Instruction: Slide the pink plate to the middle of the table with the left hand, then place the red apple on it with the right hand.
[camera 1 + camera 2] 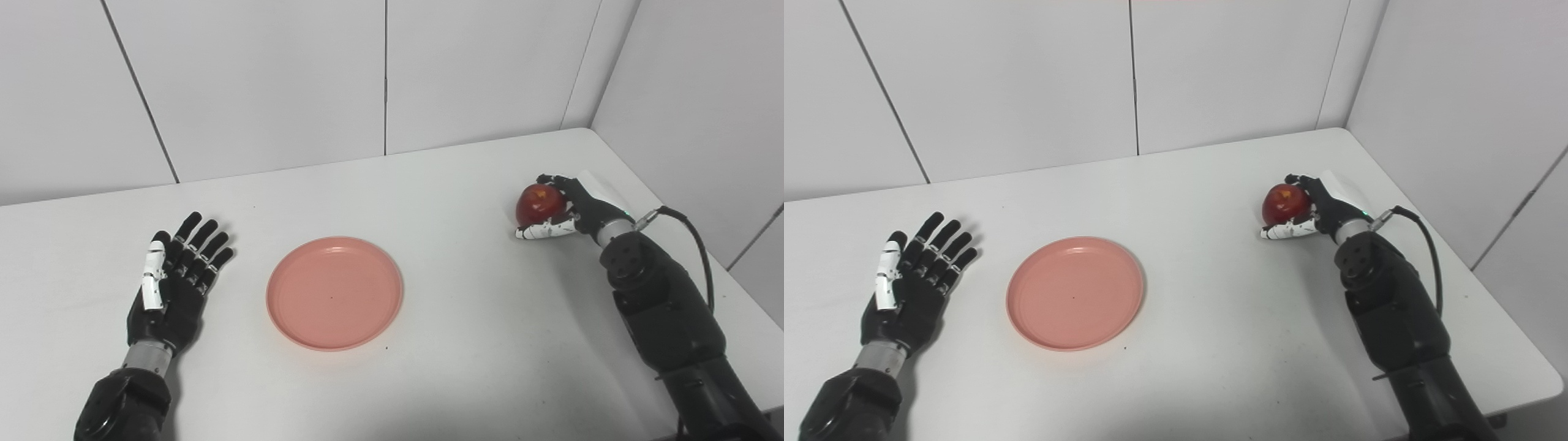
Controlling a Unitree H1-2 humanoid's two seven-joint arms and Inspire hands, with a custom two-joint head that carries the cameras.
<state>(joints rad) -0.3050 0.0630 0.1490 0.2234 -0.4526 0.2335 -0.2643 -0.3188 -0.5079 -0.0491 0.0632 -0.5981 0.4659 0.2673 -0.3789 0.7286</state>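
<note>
Far left: the left hand (168, 288) lies on the white table (465, 343), palm up, fingers (202, 245) straight and spread, w/ nothing in it. It's mostly matte black, segmented, w/ a glossy white shell along the thumb; a brushed-metal cuff sits at the wrist. It is just left of the plate, not touching it.

Centre: the pink plate (334, 293) is round, shallow, smooth plastic-looking, w/ a low raised rim and a flat base; a tiny dark speck marks its middle. It lies flat on the table, a bit left of centre, bare.

Table surface is smooth, matte white, w/ a small dark speck near the plate's front edge.

Right: the right hand (566, 211) is wrapped round the red apple (538, 203), black fingers over the far side and top, white thumb under the near side. The apple is glossy, round, deep red w/ an orange-yellow patch on top. It is near the table's right edge, well apart from the plate. Can't tell if it's resting on the table or raised a little. A black cable (695, 236) loops from the wrist along the bulky dark forearm.
</note>
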